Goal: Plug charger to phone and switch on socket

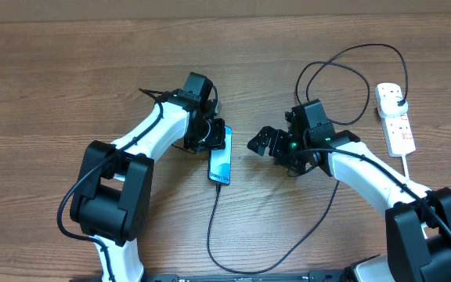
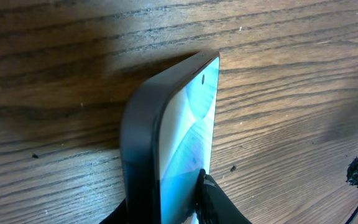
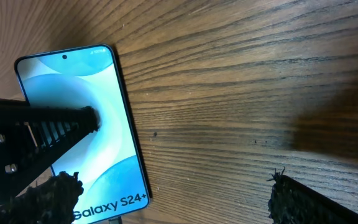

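The phone [image 1: 221, 159] stands tilted on its long edge near the table's middle, light blue screen facing right. My left gripper [image 1: 210, 138] is shut on it. In the left wrist view the phone [image 2: 182, 137] rises between my gripper's [image 2: 166, 211] jaws, one finger [image 2: 213, 202] pressing the screen. The charger [image 1: 288, 251] runs from the phone's bottom end, loops along the near edge and climbs to the socket [image 1: 396, 119] at far right, where its white plug sits. My right gripper [image 1: 258, 142] is open just right of the phone. The right wrist view shows the phone [image 3: 104, 99], my gripper [image 3: 173, 196] spread over bare wood.
The socket's thick white cord [image 1: 410, 168] trails toward the near right. The charger's slack loops [image 1: 343, 70] lie behind the right arm. Bare wooden tabletop [image 1: 69, 78] lies to the left and far side.
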`<action>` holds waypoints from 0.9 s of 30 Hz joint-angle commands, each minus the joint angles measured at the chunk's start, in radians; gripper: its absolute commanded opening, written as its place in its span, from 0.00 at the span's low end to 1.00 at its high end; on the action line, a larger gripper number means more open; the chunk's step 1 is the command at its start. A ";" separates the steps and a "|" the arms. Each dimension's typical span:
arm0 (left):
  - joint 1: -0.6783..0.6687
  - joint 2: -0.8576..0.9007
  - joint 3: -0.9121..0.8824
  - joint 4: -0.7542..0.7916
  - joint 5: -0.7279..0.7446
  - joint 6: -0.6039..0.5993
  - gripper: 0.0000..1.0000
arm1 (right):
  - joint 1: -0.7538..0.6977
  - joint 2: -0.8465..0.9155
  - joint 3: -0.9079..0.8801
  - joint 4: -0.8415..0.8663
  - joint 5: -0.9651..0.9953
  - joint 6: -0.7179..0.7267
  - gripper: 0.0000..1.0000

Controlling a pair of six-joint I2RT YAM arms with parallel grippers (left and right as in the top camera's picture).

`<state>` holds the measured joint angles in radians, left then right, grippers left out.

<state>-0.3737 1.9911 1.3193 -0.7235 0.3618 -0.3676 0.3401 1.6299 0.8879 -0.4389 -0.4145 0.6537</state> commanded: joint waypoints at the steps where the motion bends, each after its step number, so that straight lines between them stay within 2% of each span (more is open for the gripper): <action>1: -0.008 0.044 -0.052 0.002 -0.103 -0.007 0.22 | -0.005 -0.006 0.005 0.003 0.007 -0.008 1.00; 5: -0.008 0.044 -0.053 0.007 -0.103 -0.006 0.21 | -0.005 -0.006 0.005 0.003 0.007 -0.008 1.00; 7: -0.008 0.044 -0.053 0.007 -0.104 -0.006 0.24 | -0.005 -0.006 0.005 0.003 0.007 -0.008 1.00; 13: -0.008 0.044 -0.053 0.014 -0.102 -0.007 0.20 | -0.005 -0.006 0.005 0.003 0.007 -0.008 1.00; 27: -0.008 0.044 -0.056 0.019 -0.107 -0.003 0.18 | -0.005 -0.006 0.005 0.003 0.007 -0.008 1.00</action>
<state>-0.3763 1.9907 1.3087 -0.6949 0.3786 -0.3676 0.3401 1.6299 0.8879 -0.4385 -0.4141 0.6537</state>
